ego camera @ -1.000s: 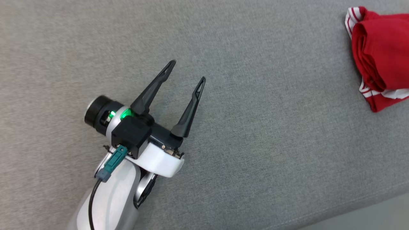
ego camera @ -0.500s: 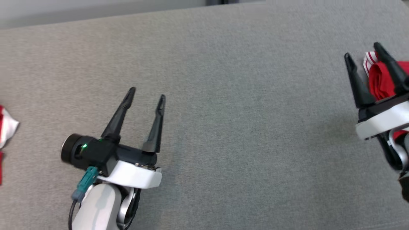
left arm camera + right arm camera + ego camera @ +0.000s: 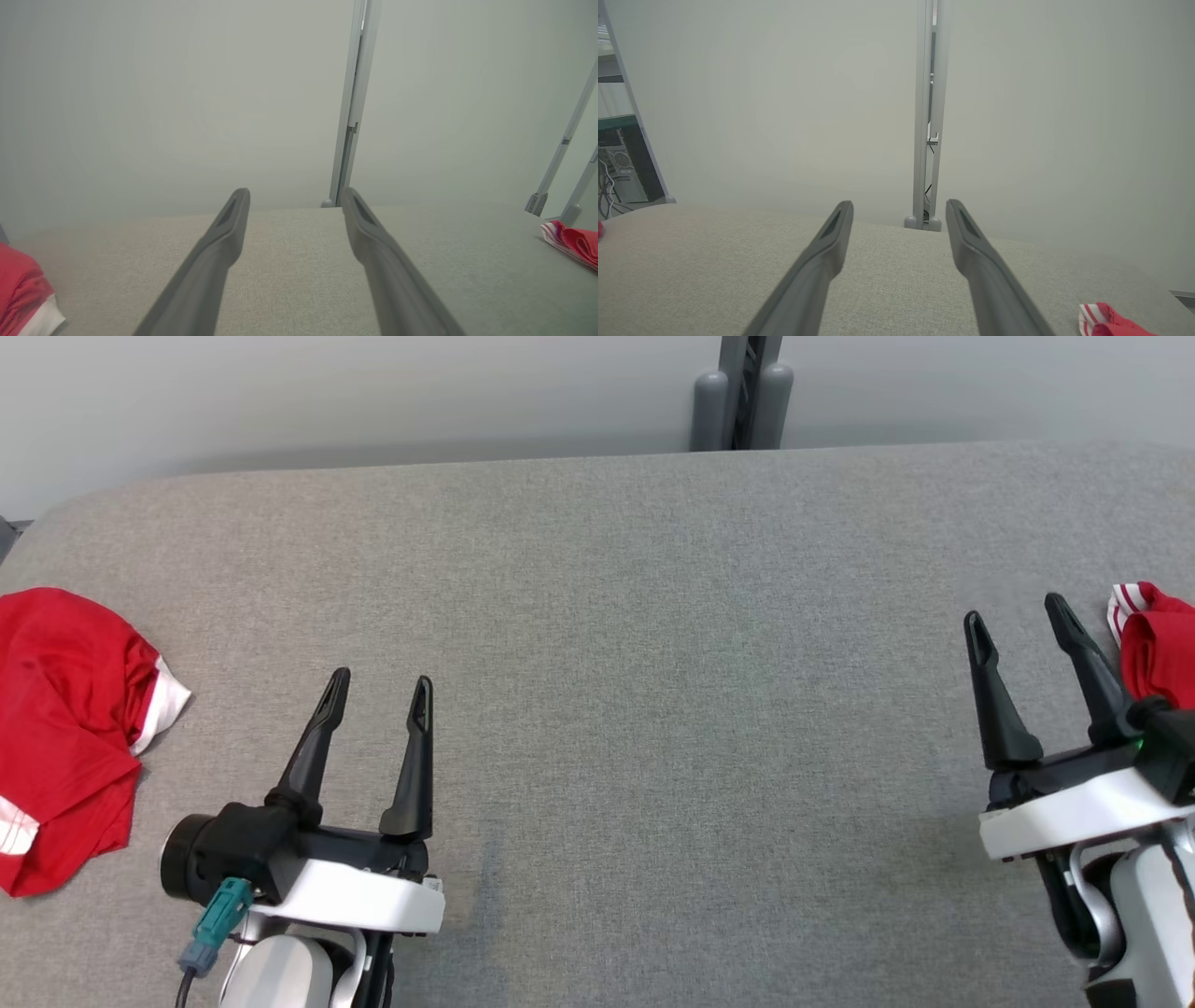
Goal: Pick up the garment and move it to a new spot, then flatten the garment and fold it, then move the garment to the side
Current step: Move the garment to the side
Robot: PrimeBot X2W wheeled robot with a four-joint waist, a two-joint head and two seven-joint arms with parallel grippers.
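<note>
The garment lies folded at the right edge of the grey surface, red with red-and-white striped trim. It also shows in the left wrist view as the garment and in the right wrist view as the garment. My right gripper hovers just to its left, open and empty, its outer finger close beside the cloth. My left gripper stands open and empty at the lower left, far from the garment. Both wrist views look along open fingers, the left gripper and the right gripper, with nothing between them.
Another red garment with a white edge lies crumpled at the far left, also seen low in the left wrist view. The grey padded surface ends at a pale wall, where a grey post stands.
The head camera has swung and tilted up, so the whole picture shifted: the right gripper, the far edge and the left red garment came into view. Both grippers stay open.
</note>
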